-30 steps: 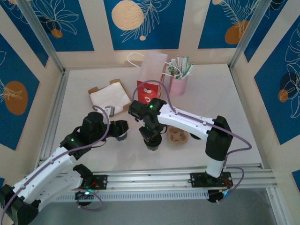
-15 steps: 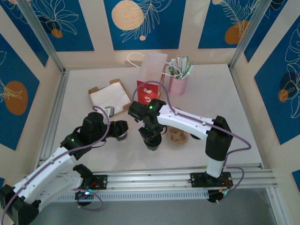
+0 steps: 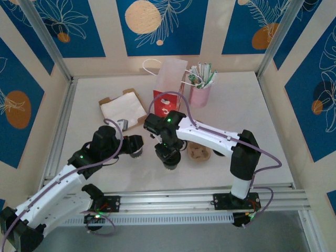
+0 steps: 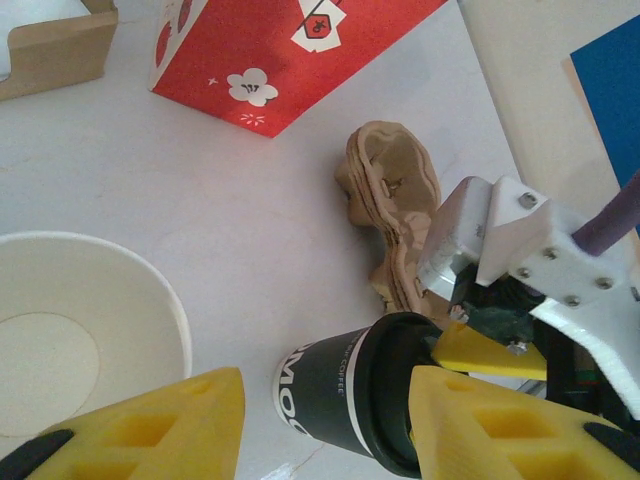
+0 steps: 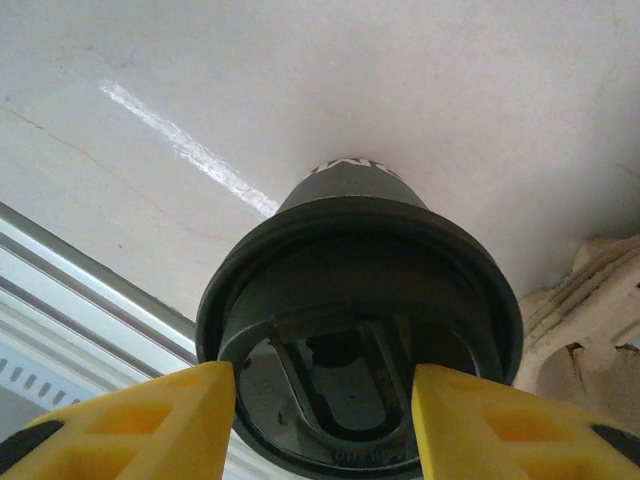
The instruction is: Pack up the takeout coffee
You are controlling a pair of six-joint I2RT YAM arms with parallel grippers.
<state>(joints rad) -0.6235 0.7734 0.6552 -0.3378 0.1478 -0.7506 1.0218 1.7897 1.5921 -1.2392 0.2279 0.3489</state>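
**Right claw on the coffee cup's lid, left claw apart beside it**

Your right claw (image 5: 322, 375) hangs straight down over the coffee cup (image 5: 358, 300). Both yellow fingertips are over the top of its black lid, inside the rim. The fingertips are on or just above the lid's top, but from this close you cannot tell whether they press on it or stand just clear. Treat the grip as unknown.

The coffee cup stands on the table (image 3: 262, 115), near the front rail (image 3: 210, 191) and roughly midway between your two arms. It is dark with white lettering on its side. The tray (image 3: 200, 151), a brown pulp carrier, lies just to its right. The two are close, though not clearly touching.

Your left claw (image 4: 328, 385) is apart, with nothing between its fingers. It points across the table at the coffee cup's side. A white cup (image 4: 70, 330) with no lid stands at its left finger (image 4: 150, 430), outside the gap. The finger covers part of that cup's rim, so contact there is unclear.

Behind the coffee cup the red bag (image 3: 167, 101) stands with its white upper part open to the back wall. A box (image 3: 123, 109) of napkins lies to its left. A pink cup (image 3: 200, 94) full of sticks stands to its right.
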